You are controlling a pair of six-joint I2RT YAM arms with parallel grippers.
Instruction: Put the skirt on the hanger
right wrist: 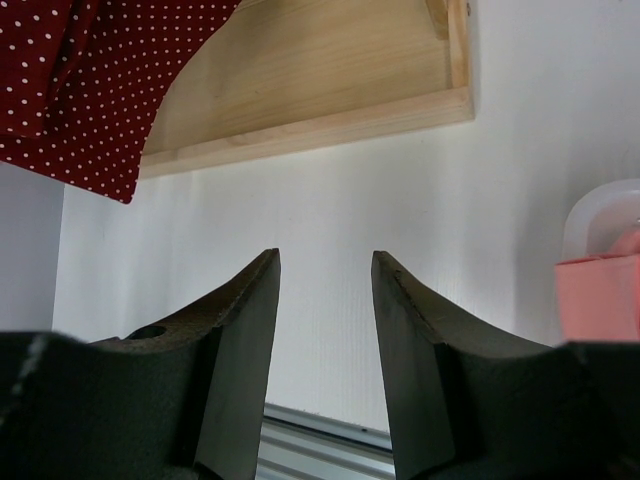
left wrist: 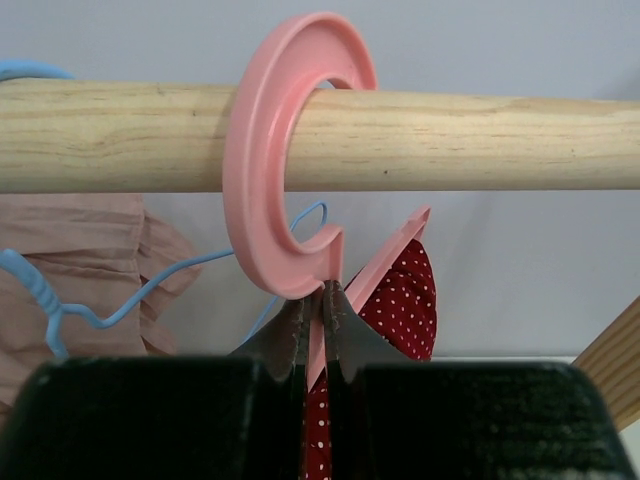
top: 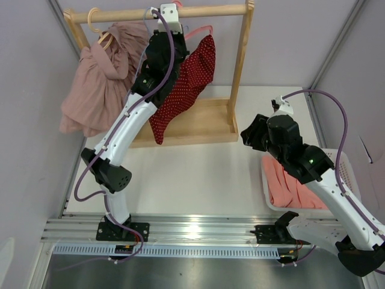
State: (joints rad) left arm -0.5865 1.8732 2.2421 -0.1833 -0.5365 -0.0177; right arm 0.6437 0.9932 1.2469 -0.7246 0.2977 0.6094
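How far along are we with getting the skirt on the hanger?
Mostly done: the red dotted skirt hangs from the pink hanger, whose hook sits over the wooden rail. In hand: the left gripper is shut on the hanger's neck. Left: likely release and back away. The right gripper is open and empty.

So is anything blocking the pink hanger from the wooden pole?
Nothing visible. The pink hanger already hooks over the wooden pole, with the left gripper shut on its neck. The blue hanger hangs off to the side.
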